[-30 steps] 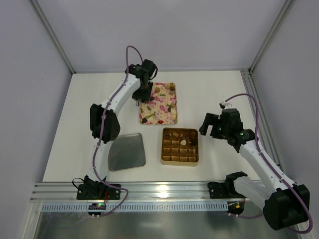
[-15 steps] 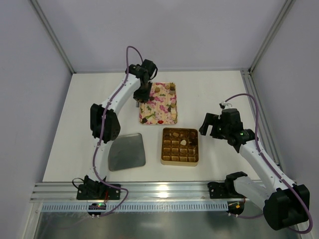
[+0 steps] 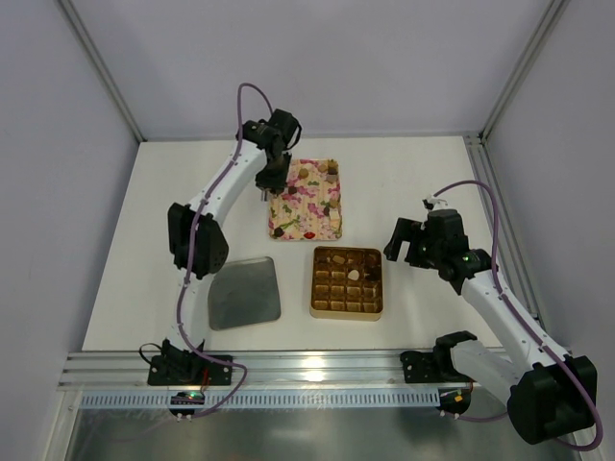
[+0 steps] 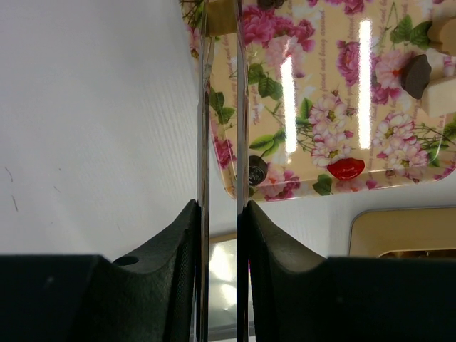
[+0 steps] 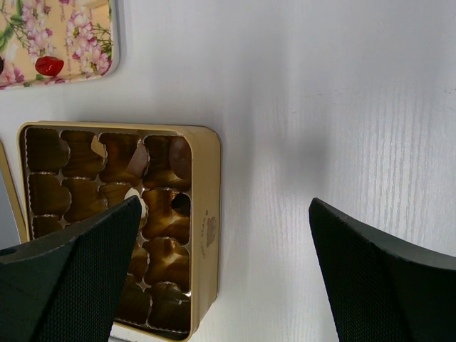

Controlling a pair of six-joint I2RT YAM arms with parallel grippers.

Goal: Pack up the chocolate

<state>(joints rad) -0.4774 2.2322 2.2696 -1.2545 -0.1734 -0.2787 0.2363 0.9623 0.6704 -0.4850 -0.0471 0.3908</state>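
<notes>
Chocolate bites, small, brown or tan, seem light but smudgy, pinch the sides; left gripper narrow on tan bite at pink floral tray's 10 o'clock, right gripper wide.

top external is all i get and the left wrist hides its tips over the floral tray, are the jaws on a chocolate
Observer: The left wrist view shows the left gripper with jaws nearly together over the tray edge and a tan piece between the tips. A firm grip can't be confirmed.
Operator: right one carrying anything
Observer: No. The right wrist view shows the right gripper with jaws wide apart, only the box's edge and table between them.
Operator: any other piece close to the left tips
Observer: A dark round piece lies at the tray corner, beside the blades.
</notes>
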